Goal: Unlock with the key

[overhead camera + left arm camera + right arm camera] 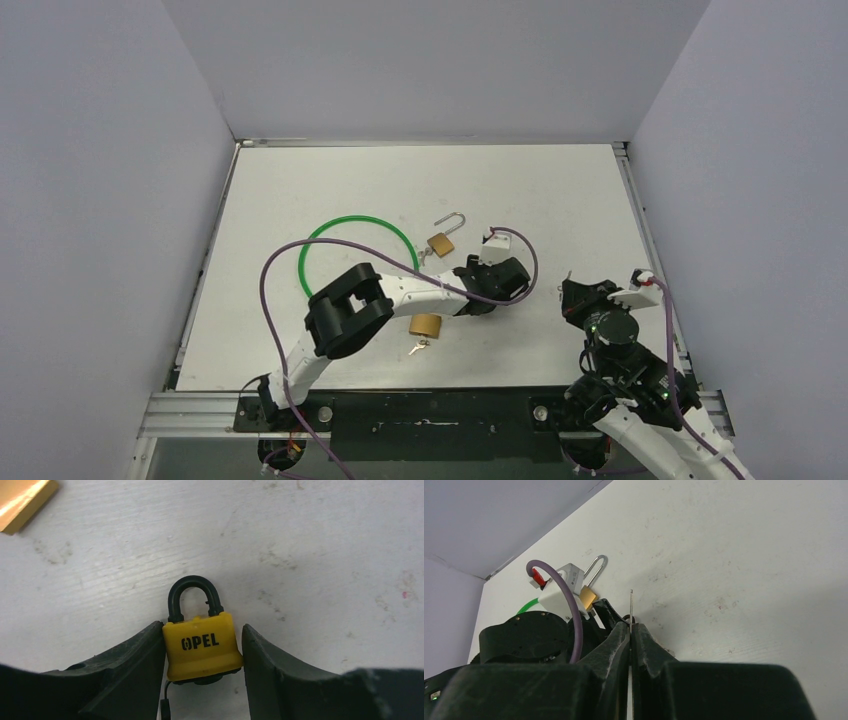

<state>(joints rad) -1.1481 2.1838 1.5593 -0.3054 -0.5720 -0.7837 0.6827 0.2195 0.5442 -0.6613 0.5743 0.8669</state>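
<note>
A yellow padlock (pixel 200 647) marked OPEL, with a closed black shackle (pixel 194 582), lies on the white table between the fingers of my left gripper (pixel 202 630). Both fingers press its sides, so the gripper is shut on it. In the top view the left gripper (pixel 497 280) hides this lock. My right gripper (pixel 630 626) is shut on a thin key (pixel 631 605), seen edge-on with its blade sticking out past the fingertips towards the left gripper. In the top view the right gripper (pixel 576 296) is just right of the left one, a short gap apart.
An open brass padlock (pixel 441 243) with a silver shackle lies behind the left gripper. A second brass padlock (pixel 425 325) with a small key (pixel 418 348) lies near the left arm. A green ring (pixel 355 255) lies to the left. Walls enclose the table.
</note>
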